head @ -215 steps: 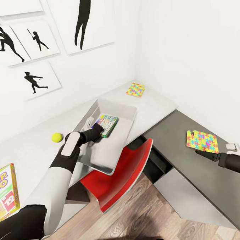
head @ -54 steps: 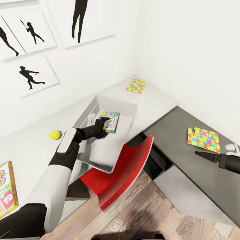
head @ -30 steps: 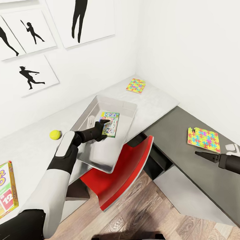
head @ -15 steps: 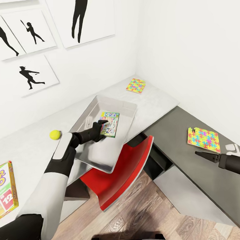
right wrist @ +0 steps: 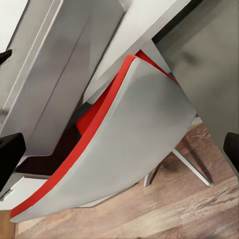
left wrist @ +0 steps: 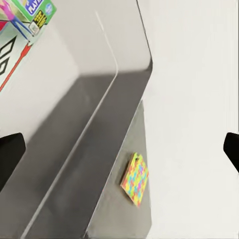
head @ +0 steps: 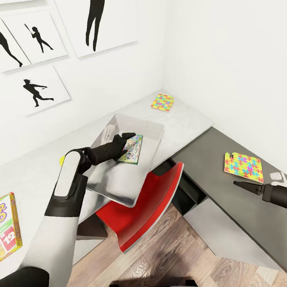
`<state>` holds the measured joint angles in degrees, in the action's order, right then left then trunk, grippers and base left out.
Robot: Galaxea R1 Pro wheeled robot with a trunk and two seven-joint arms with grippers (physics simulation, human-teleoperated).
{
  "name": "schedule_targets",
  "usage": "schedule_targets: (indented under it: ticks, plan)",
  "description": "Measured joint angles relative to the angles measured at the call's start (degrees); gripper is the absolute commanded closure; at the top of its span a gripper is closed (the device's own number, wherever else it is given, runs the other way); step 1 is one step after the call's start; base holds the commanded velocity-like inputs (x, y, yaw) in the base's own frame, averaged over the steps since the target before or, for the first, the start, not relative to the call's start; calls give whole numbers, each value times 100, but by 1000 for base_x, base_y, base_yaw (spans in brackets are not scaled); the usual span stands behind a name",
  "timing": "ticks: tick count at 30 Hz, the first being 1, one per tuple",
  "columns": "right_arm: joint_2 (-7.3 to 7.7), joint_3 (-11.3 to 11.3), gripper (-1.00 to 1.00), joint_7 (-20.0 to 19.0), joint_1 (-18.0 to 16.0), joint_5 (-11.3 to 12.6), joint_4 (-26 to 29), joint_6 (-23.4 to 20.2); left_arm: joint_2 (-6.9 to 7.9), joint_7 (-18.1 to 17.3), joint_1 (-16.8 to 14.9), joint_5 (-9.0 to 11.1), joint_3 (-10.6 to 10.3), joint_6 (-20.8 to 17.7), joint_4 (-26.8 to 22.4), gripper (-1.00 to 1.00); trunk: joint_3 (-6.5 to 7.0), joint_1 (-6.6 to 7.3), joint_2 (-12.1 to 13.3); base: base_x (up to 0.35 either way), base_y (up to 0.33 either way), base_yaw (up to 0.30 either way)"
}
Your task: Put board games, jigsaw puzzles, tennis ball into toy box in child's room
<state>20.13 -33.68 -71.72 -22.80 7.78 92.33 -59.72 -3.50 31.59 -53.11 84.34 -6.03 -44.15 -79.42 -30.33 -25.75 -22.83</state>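
The grey toy box (head: 114, 181) lies on the table (head: 185, 124), overhanging its front edge. A small colourful board game (head: 133, 149) lies flat inside it. My left gripper (head: 127, 138) hovers open just above that game, holding nothing; its fingers (left wrist: 10, 159) stand wide apart over the box's wall. The Skip-Bo board game (head: 6, 228) rests at the table's near left. One jigsaw puzzle (head: 162, 102) lies in the far corner of the table, also seen as the puzzle (left wrist: 135, 179). Another jigsaw puzzle (head: 242, 167) lies on the dark side cabinet. My forearm hides most of the tennis ball (head: 61, 160). My right gripper (head: 244, 186) is open near that second puzzle.
A red chair (head: 143, 207) is tucked under the table below the toy box, also seen as the chair (right wrist: 124, 144). The dark grey side cabinet (head: 233, 214) runs along the right wall, with a small white object (head: 278, 177) on it. Silhouette pictures hang on the wall.
My left gripper has let go of the small board game and risen above it; the game stays lying in the toy box. My forearm now covers the tennis ball. The right arm has not moved.
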Motion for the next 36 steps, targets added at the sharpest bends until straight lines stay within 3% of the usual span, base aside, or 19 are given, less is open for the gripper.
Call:
schedule_targets:
  ticks: [5, 16, 27, 36]
  plan:
    - [-1, -7, -100, -82, 4, -2, 1, 0, -19, 142, 76, 18, -222, -60, -545, -100, 0, 0, 0, 0, 0, 0]
    - [22, -18, -100, -121, 4, -3, 2, 0, -62, 156, 120, 39, -424, -111, -1060, -100, 0, 0, 1, 0, 0, 0]
    - [59, -21, -100, -129, 0, -3, 2, 0, -153, 82, 78, 43, -747, -123, -1214, -100, 1, 0, 1, 0, 0, 0]
    - [65, -21, -100, -130, -1, -3, 4, 0, -183, 61, 56, 47, -829, -124, -1242, -100, 37, 0, 0, 0, 0, 0]
